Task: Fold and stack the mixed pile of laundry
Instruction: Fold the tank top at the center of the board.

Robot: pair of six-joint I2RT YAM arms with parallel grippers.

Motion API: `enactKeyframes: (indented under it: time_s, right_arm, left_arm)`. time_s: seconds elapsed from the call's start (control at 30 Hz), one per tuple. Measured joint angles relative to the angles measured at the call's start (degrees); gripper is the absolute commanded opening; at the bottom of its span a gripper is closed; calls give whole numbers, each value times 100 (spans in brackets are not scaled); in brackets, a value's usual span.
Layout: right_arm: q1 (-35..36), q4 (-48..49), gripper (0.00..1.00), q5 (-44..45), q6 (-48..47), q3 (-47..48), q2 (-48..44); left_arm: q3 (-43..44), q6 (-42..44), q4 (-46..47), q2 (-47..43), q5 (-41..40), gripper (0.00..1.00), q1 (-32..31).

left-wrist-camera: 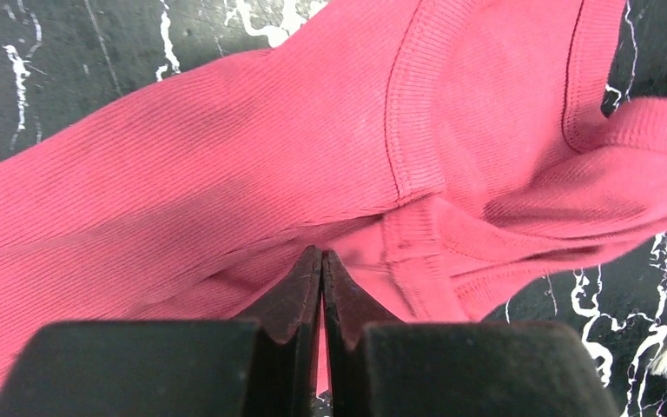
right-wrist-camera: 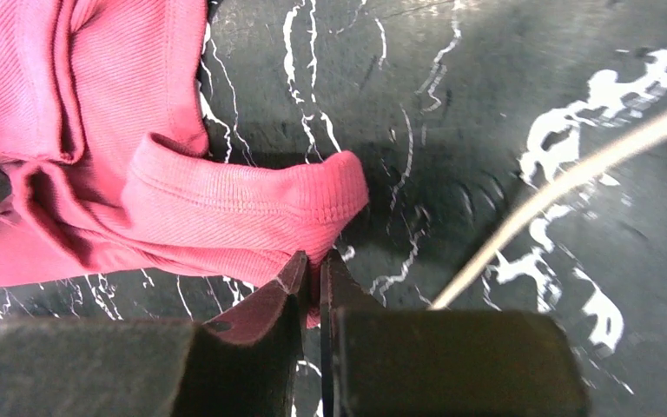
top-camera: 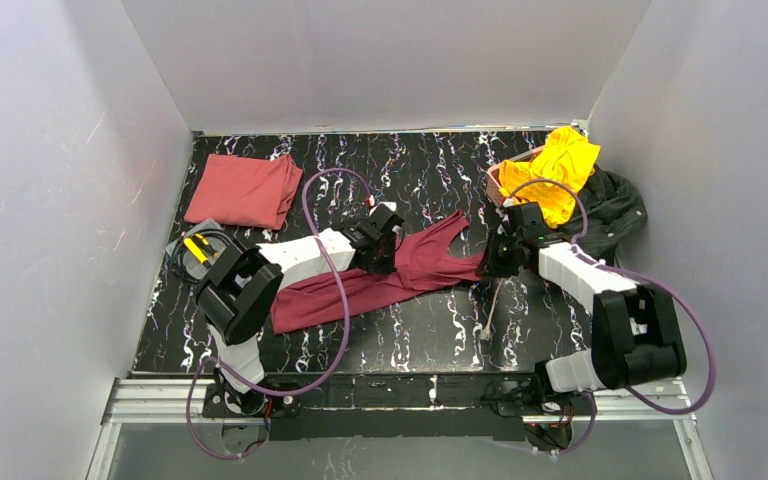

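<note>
Left claw (top-camera: 388, 262) (left-wrist-camera: 321, 261) is down on the maroon garment (top-camera: 430, 262) (left-wrist-camera: 226, 174) (right-wrist-camera: 226, 208), fingers pressed tight together, and the wrist view shows a sliver of red cloth lying beneath, seen through the slit between them. They're shut on nothing, just over the ribbed fabric, right beside a seam. Over to the right claw (top-camera: 490, 265) (right-wrist-camera: 313, 265): its fingers stand almost together, only a thin gap showing, and they nip the hemmed edge of a folded-over loop of that same garment.

So only the right claw holds the piece. It lies in a long, rumpled band across the middle of the table (top-camera: 440, 170), one end toward the near left corner, the other angled up toward the far edge, the right claw gripping it near its right-hand part.

Look to the far left corner: the salmon-red garment (top-camera: 243, 190) sits as a flat, folded square. In the far right corner the yellow garment (top-camera: 563, 165) is heaped over the pink basket (top-camera: 500, 180), and the charcoal-black garment (top-camera: 615, 210) is bunched just beside it against the right edge.

One cream cord (top-camera: 490, 310) (right-wrist-camera: 573, 174) trails over the bare table near the right claw, apart from the cloth.
</note>
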Motion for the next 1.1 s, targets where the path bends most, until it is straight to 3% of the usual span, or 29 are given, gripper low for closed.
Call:
enactKeyframes:
  time_s: [0.27, 0.5, 0.6, 0.87, 1.1]
  right_arm:
    - [-17, -1145, 18, 608, -256, 492, -566]
    - [-190, -1355, 14, 378, -361, 748, 249]
    - [-212, -1373, 14, 260, -363, 754, 466]
    - [-219, -1349, 14, 205, -363, 754, 472]
    - [-223, -1349, 14, 199, -363, 754, 472]
  left_arm:
    - [-39, -66, 164, -188, -155, 0, 9]
    - [-426, 361, 957, -280, 658, 44, 44]
    - [-474, 664, 1185, -356, 1073, 50, 44]
    - [146, 1506, 1054, -155, 1576, 53, -70]
    - [433, 1812, 664, 293, 1565, 48, -210]
